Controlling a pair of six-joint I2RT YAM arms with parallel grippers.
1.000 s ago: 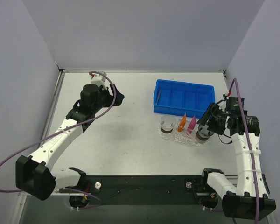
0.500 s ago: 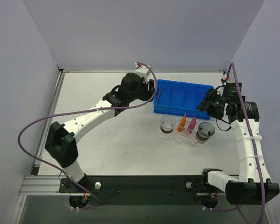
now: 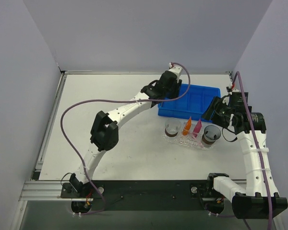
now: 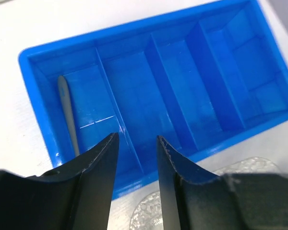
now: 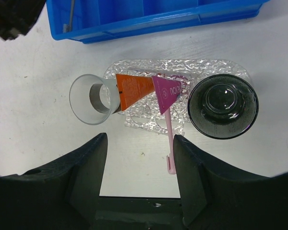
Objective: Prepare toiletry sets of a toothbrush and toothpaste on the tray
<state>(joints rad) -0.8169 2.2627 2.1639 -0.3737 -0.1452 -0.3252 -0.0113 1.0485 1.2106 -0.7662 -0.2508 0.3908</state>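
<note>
Cups flank the tubes on your tray [image 5: 149, 125]: clear cup [image 5: 89, 99] by orange tube [image 5: 134, 91], dark cup [image 5: 222, 106] by magenta tube [image 5: 166, 93], its print unreadable. Toothbrush [image 4: 67, 112] lies in the end compartment of the blue bin [image 4: 182, 72]. Left claw [image 4: 137, 139] and right claw [image 5: 140, 139] hang part-open, empty.

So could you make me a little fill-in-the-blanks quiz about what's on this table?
The grey toothbrush lies in the ___ bin. The tray carries the magenta tube and the orange tube, so ___ tubes. The left gripper, above the bin, holds ___.
Missing: blue; two; nothing.
</note>
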